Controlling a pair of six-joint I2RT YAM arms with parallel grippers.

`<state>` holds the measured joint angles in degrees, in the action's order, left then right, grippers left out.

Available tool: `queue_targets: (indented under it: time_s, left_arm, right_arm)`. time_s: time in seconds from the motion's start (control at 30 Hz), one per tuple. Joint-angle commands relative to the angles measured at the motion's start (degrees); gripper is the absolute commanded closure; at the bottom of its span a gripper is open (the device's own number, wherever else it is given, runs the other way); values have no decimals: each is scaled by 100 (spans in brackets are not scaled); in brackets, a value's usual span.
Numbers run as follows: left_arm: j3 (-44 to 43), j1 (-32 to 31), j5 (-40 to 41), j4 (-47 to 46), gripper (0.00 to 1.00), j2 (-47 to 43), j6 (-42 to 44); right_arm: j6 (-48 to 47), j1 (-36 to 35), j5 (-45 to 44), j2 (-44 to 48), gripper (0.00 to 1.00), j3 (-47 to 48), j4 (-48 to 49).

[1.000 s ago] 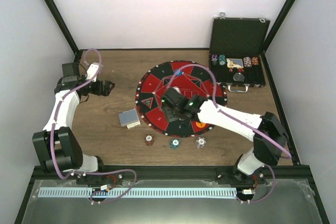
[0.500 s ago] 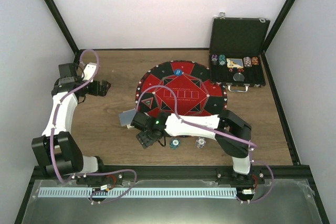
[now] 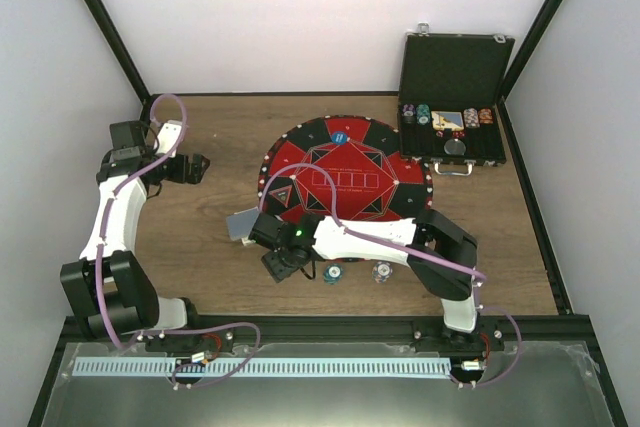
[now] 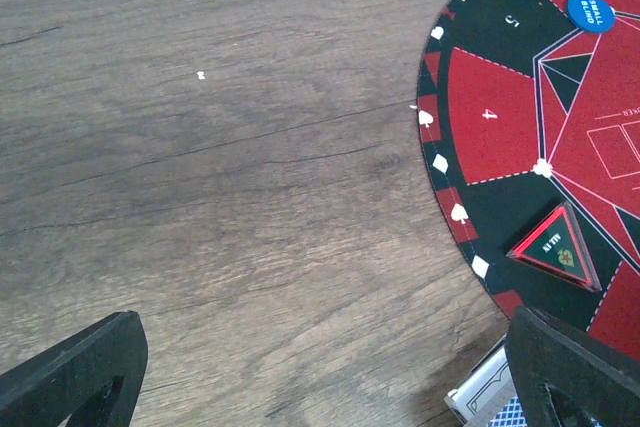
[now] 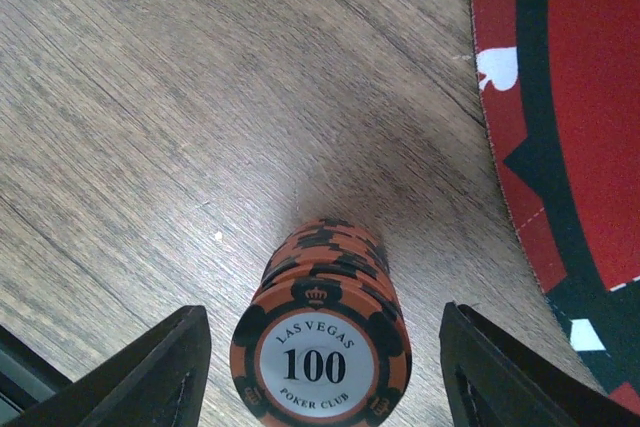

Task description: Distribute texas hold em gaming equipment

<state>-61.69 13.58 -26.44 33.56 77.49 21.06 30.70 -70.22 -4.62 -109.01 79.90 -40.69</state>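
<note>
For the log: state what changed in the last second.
The right pincer swung off the round red and black mat toward the near left and straddles the orange striped chip stack, jaws open, not gripping. The left pincer, mat and two other chip stacks stayed put.

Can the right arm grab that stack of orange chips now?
Probably yes. The right gripper is open astride the chips, with a gap on each side and nothing in the way.

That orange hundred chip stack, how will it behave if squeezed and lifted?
The orange chip stack looks like loose discs standing upright, so a sideways nudge would probably topple it. Gripped by the open right pincer, it likely lifts stiffly; lower chips might slip.
</note>
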Motion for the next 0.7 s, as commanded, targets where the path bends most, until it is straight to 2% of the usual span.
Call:
queue_targets:
  time_s: [0.0, 0.23, 0.4, 0.67]
  left_arm:
    - [-7, 56, -107, 39, 0, -86, 22]
    - [-22, 81, -134, 37, 0, -81, 18]
    - [-39, 98, -159, 52, 0, -86, 19]
    - [-59, 127, -182, 58, 0, -94, 26]
  right_arm:
    - [-24, 4, 32, -103, 37, 161, 52]
    - [-9, 0, 15, -86, 46, 120, 95]
    - [-19, -1, 30, -117, 42, 113, 65]
    - [-20, 3, 49, -148, 43, 105, 118]
